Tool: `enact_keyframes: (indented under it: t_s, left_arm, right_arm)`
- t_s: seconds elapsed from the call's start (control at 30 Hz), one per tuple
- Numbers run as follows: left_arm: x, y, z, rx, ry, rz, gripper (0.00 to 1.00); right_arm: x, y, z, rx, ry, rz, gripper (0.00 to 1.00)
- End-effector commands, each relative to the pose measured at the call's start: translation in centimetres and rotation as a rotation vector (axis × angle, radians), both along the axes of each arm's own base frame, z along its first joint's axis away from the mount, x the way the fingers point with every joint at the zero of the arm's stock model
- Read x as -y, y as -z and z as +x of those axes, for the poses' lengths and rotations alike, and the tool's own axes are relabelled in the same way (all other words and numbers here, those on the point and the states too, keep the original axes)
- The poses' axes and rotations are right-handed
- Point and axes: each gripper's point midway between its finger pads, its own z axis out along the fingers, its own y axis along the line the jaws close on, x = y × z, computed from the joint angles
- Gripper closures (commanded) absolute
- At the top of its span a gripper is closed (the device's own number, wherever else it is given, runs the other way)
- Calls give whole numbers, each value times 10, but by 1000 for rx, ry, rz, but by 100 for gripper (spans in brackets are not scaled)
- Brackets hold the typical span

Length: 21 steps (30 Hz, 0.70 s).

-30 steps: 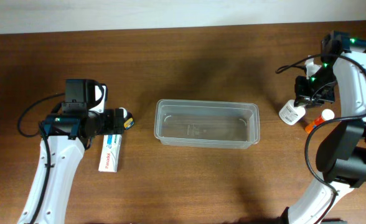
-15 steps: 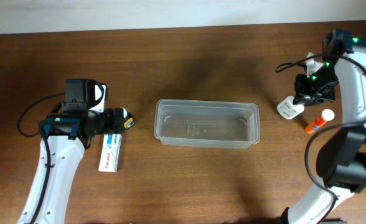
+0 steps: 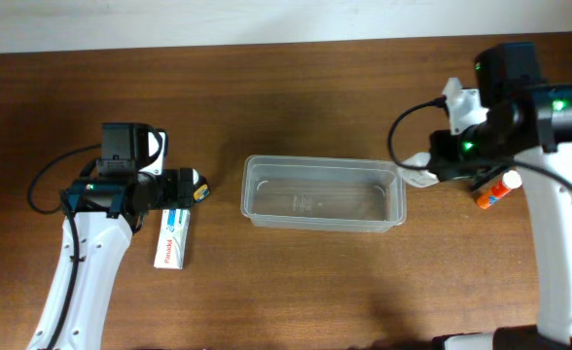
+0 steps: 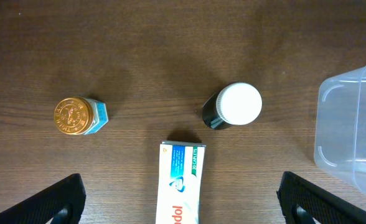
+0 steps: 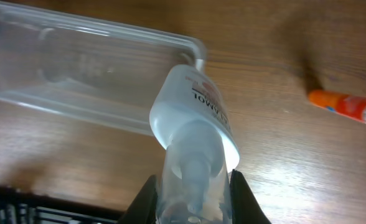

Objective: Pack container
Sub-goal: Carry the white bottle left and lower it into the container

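**Bottle gripped beside the tub**

At bottom centre of my right wrist view, my right gripper (image 5: 192, 186) clamps a white bottle (image 5: 192, 118). Beyond it the container (image 5: 108, 28) spans the upper left, with an orange stick (image 5: 342, 104) at right. My left gripper (image 4: 186, 208) is spread wide above a medicine box (image 4: 182, 180), the container at that frame's right edge.

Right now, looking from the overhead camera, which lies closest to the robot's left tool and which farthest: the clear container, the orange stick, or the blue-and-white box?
1. blue-and-white box, lying right beside the left tool.
2. container, in the middle of the table.
3. orange stick, at the far right side of the table.
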Motion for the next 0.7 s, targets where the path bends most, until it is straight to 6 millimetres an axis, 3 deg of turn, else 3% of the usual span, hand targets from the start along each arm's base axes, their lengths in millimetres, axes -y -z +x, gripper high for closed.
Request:
enact_keyframes:
  t_s: [0.0,0.23,0.67]
  left_arm:
    - [0,-7,5,20,-11,-15,1]
    - [0,-7,5,20,-11,-15,1]
    - [0,-7,5,21,-11,-15,1]
  right_arm:
    - [-22,-6,-2,12,7,34,95]
    - [-46,20,12,-55,-48,21,95]
    - [-43,115,48,-196,-38,-57,95]
